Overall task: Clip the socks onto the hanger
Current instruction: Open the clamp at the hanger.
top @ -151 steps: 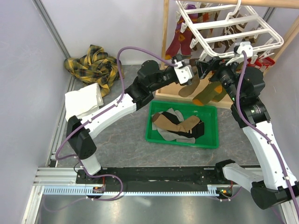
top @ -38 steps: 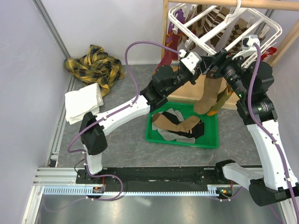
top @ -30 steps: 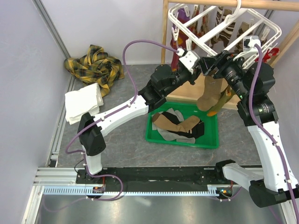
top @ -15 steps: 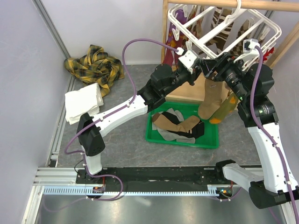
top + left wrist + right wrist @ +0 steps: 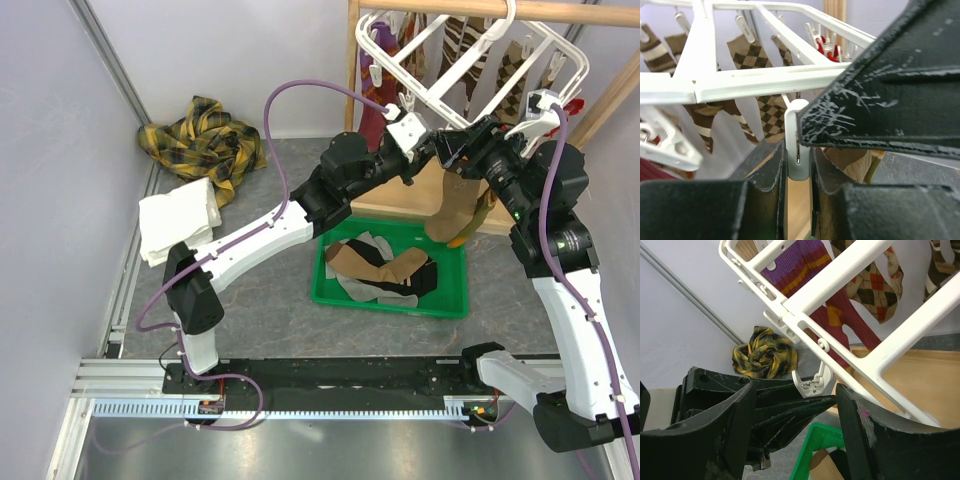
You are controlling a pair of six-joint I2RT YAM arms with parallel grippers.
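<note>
Olive sock (image 5: pixel 447 205), orange toe: dangling just below the hanger's (image 5: pixel 765 79) near rail, toe down, cuff up by the rail. Can't tell what carries it, cuff hidden behind the fingers in every view. Not seen inside any clip mouth, so reading it as not yet clipped.

Clip (image 5: pixel 797 140) under that same rail: pinched squarely by left gripper (image 5: pixel 797 172), clamped on its levers, presumably to spring the mouth open for the cuff.

Right gripper (image 5: pixel 794 400) just under the rail too, jaws spread wide, the clip and left's fingertips visible between them. Nose-to-nose with left, likely there to feed the cuff in.

Sock directly beneath right's fingers, just behind the pinched clip.

More socks in green bin (image 5: pixel 455 300), well below the hanger.
</note>
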